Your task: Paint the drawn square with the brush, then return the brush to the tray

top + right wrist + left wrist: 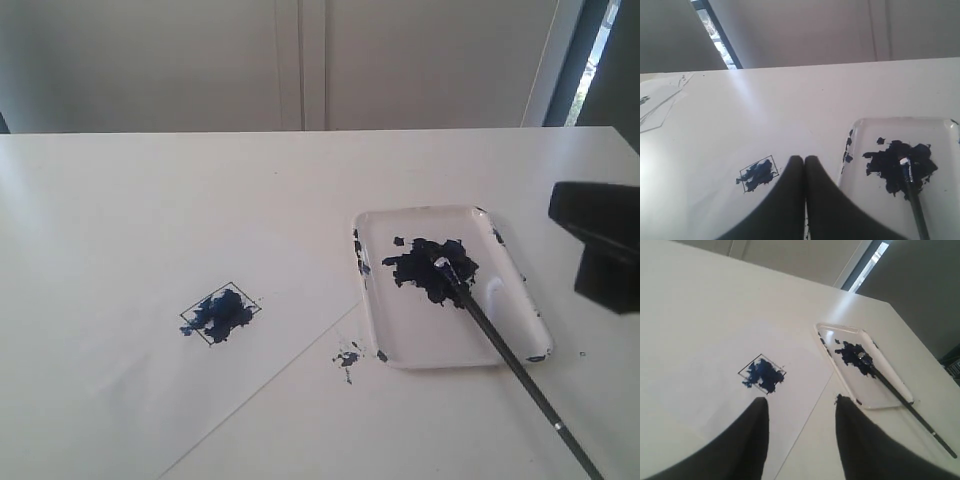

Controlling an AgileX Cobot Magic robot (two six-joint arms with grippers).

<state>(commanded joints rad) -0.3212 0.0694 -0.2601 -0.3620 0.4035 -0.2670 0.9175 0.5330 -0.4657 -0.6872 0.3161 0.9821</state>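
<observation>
The drawn square (221,313) is a thin black outline on the white paper sheet (140,390), smeared dark blue inside. The white tray (420,335) lies to its right with a dark paint blob (432,268). The brush (510,360) rests with its tip in the blob, and its black handle sticks out over the tray's near rim. My left gripper (800,398) is open and empty, above the paper's edge between the square (763,375) and the tray (882,390). My right gripper (804,158) is shut on nothing, clear of the brush (914,205), high above the table.
A small blue paint splatter (347,357) marks the table just off the paper, near the tray's front left corner. The black body of the right arm (600,245) hangs at the right edge. Loose paper sheets (655,107) lie at a far table corner.
</observation>
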